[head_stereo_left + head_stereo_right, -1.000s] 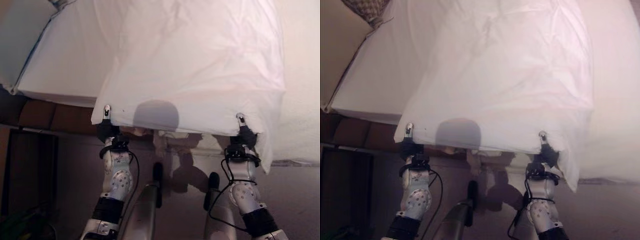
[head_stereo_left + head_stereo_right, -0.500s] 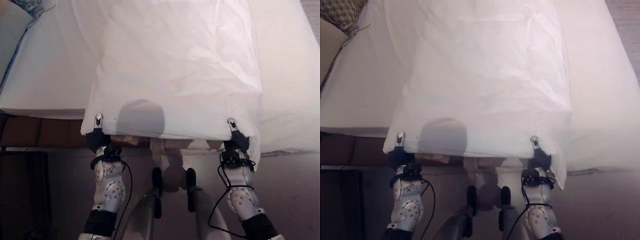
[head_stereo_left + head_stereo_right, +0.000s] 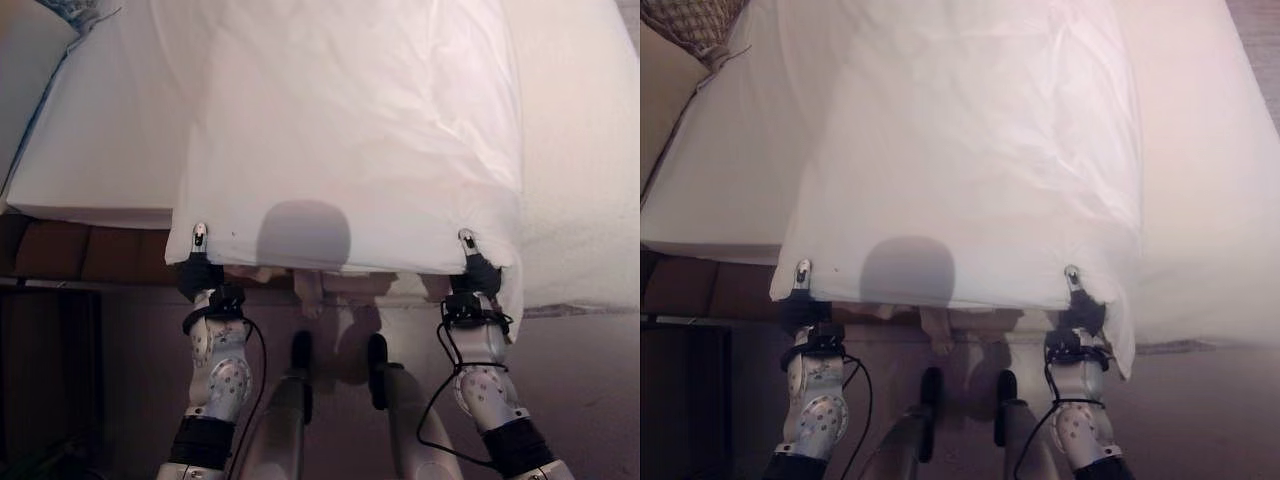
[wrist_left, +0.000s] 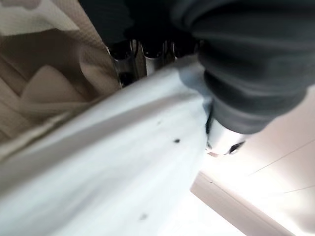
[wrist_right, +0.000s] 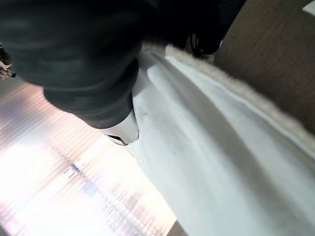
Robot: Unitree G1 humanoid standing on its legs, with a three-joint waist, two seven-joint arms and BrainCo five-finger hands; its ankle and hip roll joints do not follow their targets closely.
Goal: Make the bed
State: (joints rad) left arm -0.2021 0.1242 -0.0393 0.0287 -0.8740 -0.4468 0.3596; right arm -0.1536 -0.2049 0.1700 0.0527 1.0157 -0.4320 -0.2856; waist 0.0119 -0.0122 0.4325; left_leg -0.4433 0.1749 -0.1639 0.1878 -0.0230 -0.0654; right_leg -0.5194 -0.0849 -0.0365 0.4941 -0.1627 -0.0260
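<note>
A white sheet [image 3: 350, 130] is spread down the middle of the bed, its near edge hanging just past the mattress [image 3: 90, 150] foot. My left hand [image 3: 201, 272] is shut on the sheet's near left corner, thumb on top and fingers [image 4: 132, 55] underneath. My right hand [image 3: 478, 272] pinches the near right corner the same way, its thumb [image 5: 121, 133] lying on the cloth [image 5: 221, 147]. Both hands hold the edge level, well above the floor.
A patterned pillow [image 3: 702, 18] lies at the bed's far left corner. The brown bed base [image 3: 70, 252] shows under the mattress on the left. Bare mattress runs along the right side [image 3: 580, 150]. Floor lies below the bed's foot [image 3: 590, 400].
The whole picture has shifted with the camera. Both hands keep their pinch on the sheet's near corners, at about the same height and spacing.
</note>
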